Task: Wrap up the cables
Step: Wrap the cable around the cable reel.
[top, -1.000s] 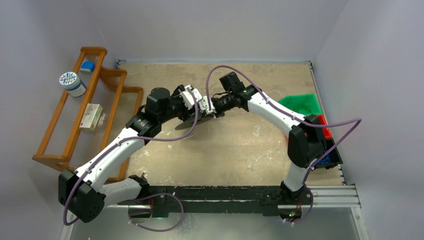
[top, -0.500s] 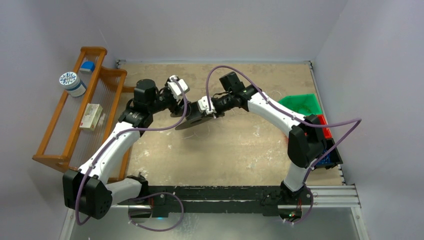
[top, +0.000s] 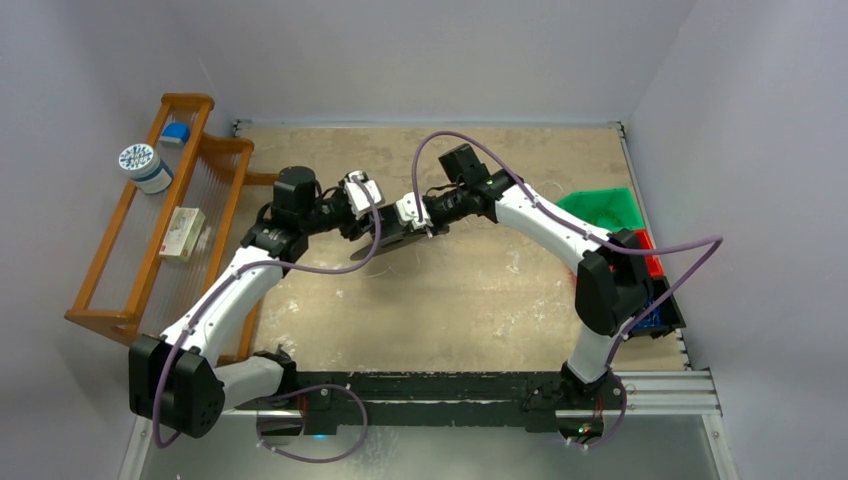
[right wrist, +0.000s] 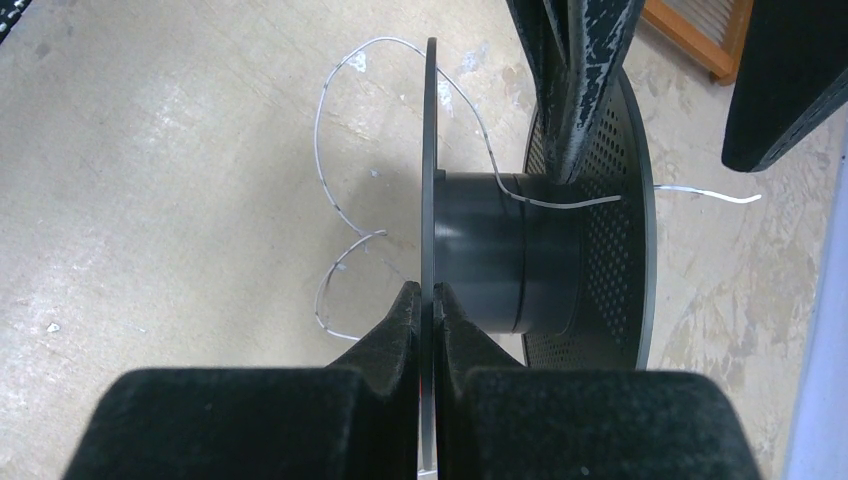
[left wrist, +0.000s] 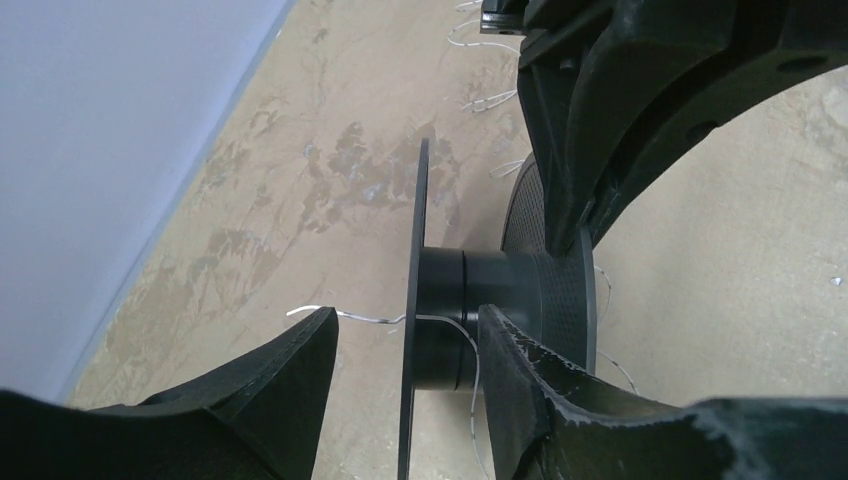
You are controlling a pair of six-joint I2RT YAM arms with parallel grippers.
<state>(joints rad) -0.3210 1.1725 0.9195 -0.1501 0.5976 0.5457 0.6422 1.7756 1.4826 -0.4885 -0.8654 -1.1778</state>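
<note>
A black spool (right wrist: 500, 250) hangs above the table, and my right gripper (right wrist: 428, 292) is shut on one thin perforated flange (right wrist: 430, 150). The cable (right wrist: 335, 170), a thin whitish wire, curls in loose loops beside that flange, crosses the hub and sticks out past the other flange (right wrist: 600, 260). My left gripper (left wrist: 405, 322) is open, its fingers straddling one thin flange (left wrist: 415, 250). The cable (left wrist: 360, 317) runs across that gap and bends down over the hub (left wrist: 475, 300). From above, both grippers meet at the spool (top: 380, 245) in mid-table: left gripper (top: 372, 222), right gripper (top: 412, 232).
A wooden rack (top: 120, 260) stands along the left edge with a white tub (top: 145, 166) and a small box (top: 182, 232) on it. Green (top: 605, 208), red (top: 652, 255) and blue (top: 655, 318) bins sit at the right edge. Short wire scraps (left wrist: 480, 100) lie on the table.
My left gripper pulled back to the left, away from the spool, then eased a little back toward it, its jaws slightly narrower. The right arm and the spool stayed put.
</note>
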